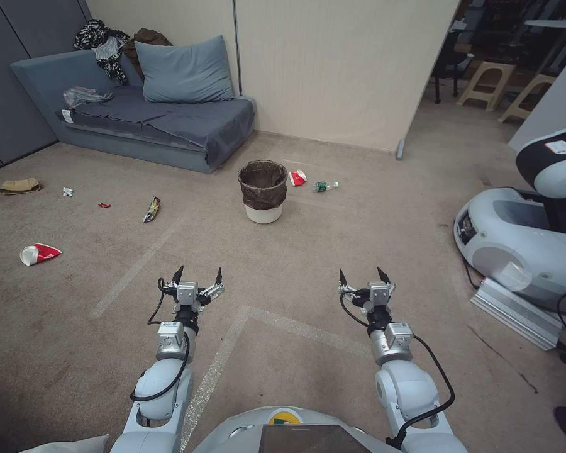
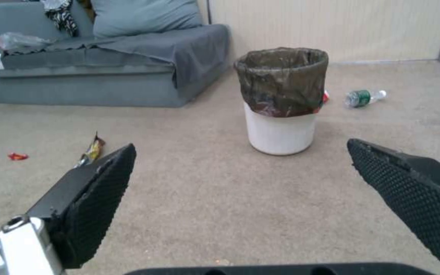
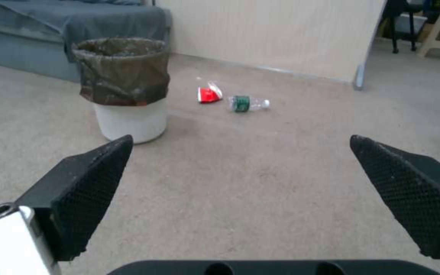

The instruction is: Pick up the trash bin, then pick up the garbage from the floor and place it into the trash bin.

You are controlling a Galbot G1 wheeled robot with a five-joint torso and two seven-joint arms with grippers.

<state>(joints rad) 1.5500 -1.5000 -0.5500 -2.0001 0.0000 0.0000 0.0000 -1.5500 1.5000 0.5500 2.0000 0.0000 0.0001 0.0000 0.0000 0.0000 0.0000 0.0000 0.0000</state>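
The trash bin (image 1: pixel 263 192) stands upright on the carpet near the sofa (image 1: pixel 144 119), its contents hidden by the brown bag. A crushed cup (image 1: pixel 297 178) and bottle (image 1: pixel 324 186) lie just beside it. The left gripper (image 1: pixel 198 275) and right gripper (image 1: pixel 363 277) hover well short of it, fingers spread, holding nothing.

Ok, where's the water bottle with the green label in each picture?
Head view: bottle lies on the carpet just right of the trash bin, past a crushed red cup.
Left wrist view: bottle right of the bin.
Right wrist view: bottle beside the red cup.
Shared landmark: the trash bin.
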